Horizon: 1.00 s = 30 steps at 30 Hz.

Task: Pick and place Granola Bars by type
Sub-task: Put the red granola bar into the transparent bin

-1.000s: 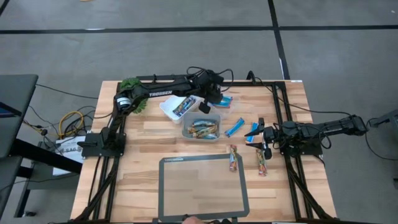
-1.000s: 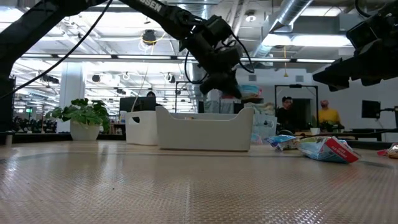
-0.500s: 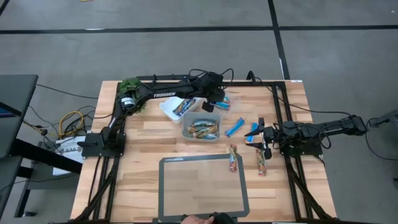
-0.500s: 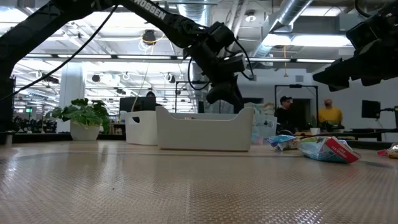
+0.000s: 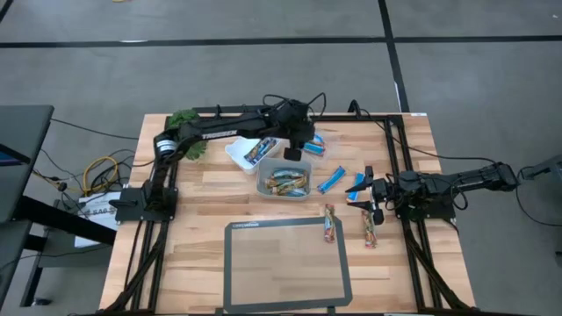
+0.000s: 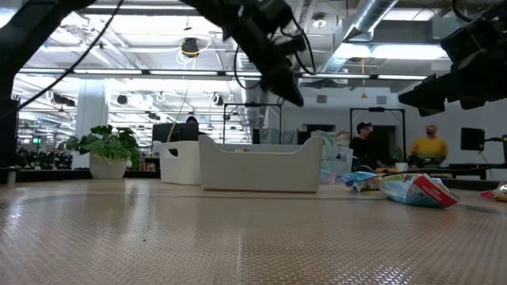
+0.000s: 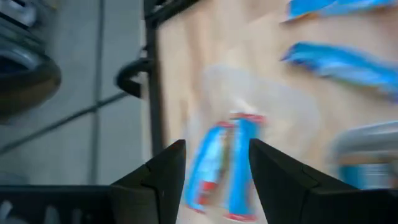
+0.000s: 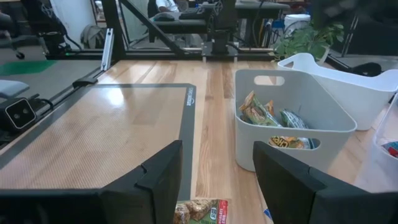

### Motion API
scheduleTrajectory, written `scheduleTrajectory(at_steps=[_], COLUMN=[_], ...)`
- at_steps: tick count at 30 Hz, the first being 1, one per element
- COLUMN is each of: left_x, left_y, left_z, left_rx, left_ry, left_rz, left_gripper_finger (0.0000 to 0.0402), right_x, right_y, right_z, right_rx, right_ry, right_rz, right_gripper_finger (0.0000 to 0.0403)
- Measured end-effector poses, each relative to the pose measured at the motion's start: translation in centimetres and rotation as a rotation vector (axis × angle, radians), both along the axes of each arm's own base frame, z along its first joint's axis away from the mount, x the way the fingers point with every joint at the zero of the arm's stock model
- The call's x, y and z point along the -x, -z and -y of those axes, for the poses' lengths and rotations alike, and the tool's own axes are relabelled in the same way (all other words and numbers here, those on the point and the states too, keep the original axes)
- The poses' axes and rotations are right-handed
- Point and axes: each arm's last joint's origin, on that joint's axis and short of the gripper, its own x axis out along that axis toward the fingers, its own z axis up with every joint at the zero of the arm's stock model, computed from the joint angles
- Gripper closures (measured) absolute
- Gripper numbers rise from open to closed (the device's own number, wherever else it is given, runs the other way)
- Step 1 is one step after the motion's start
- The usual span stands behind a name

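High view: wooden table (image 5: pixel 211 189), and the centre tub (image 5: pixel 284 181) already holds tan bars. Left gripper (image 5: pixel 293 151) hangs just behind that tub, fingers parted and empty. Right gripper (image 5: pixel 372 198) waits well to its right, open, empty. Blue bars (image 5: pixel 331 180) and tan bars (image 5: pixel 330 223) near it remain unsorted.

Granola Bars (image 5: pixel 286 181) in middle tub (image 5: pixel 262 184)
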Motion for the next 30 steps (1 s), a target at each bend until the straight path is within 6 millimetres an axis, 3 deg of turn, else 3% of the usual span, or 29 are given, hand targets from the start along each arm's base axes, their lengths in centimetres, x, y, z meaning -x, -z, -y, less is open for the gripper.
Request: scheduleTrajectory(at_steps=[5, 9, 12, 17, 30], left_x=[2.3, 4.9, 7.2, 11.4, 21.2], left_y=[-2.1, -2.0, -1.0, 2.4, 8.1], left_z=[2.8, 5.1, 6.7, 8.7, 12.2], left_rx=[0.275, 0.428, 0.460, 0.493, 0.541], left_ry=[-0.008, -0.006, -0.010, -0.047, -0.080], left_rz=[-0.021, -0.010, 0.060, 0.152, 0.298], left_gripper_finger=[0.0232, 0.0232, 0.0232, 0.0232, 0.0232], right_x=[0.0, 0.0, 0.0, 0.0, 0.0], right_y=[0.0, 0.0, 0.0, 0.0, 0.0], right_z=[0.0, 0.0, 0.0, 0.0, 0.0], right_rx=[0.000, 0.000, 0.000, 0.000, 0.000], right_ry=[0.000, 0.000, 0.000, 0.000, 0.000], right_rz=[0.000, 0.000, 0.000, 0.000, 0.000], right_gripper_finger=[0.0212, 0.0212, 0.0212, 0.0212, 0.0212])
